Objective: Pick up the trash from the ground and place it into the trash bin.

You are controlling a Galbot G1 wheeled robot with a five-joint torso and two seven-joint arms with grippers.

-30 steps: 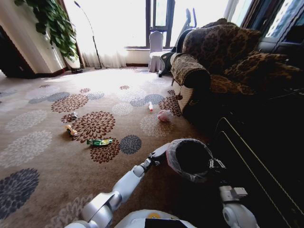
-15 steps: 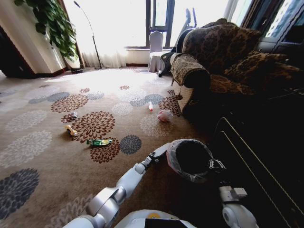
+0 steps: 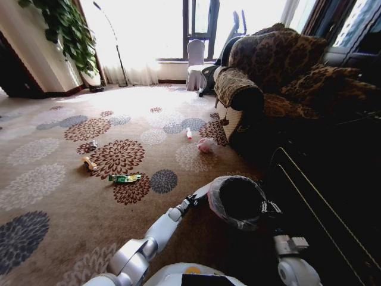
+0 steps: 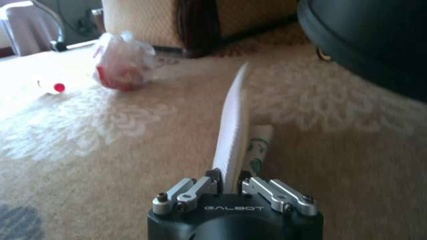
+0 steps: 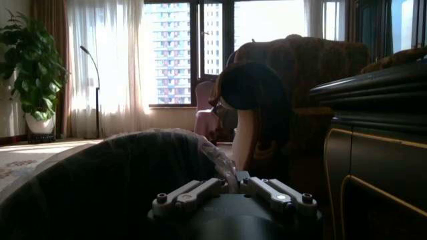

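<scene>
My left gripper (image 3: 196, 197) (image 4: 230, 176) is shut on a white flat packet (image 4: 235, 135), held on edge low over the carpet just beside the trash bin (image 3: 237, 201) (image 4: 373, 40). The bin is black with a pale liner bag (image 5: 133, 165), and my right gripper (image 3: 269, 207) (image 5: 235, 181) is shut on its rim. More trash lies on the carpet: a green wrapper (image 3: 125, 178), a pink bag (image 3: 206, 145) (image 4: 123, 62), a clear bottle with a red cap (image 3: 189, 133) (image 4: 52, 86), and small bits (image 3: 89, 163).
A patterned sofa (image 3: 280, 71) stands at the right, with dark furniture (image 3: 333, 179) nearer along the right edge. A potted plant (image 3: 65, 36) and a floor lamp stand at the back left by the bright window. Open carpet lies ahead and to the left.
My left arm's elbow has shifted a little while its gripper stays beside the bin with the packet. The bin has stayed in place.
</scene>
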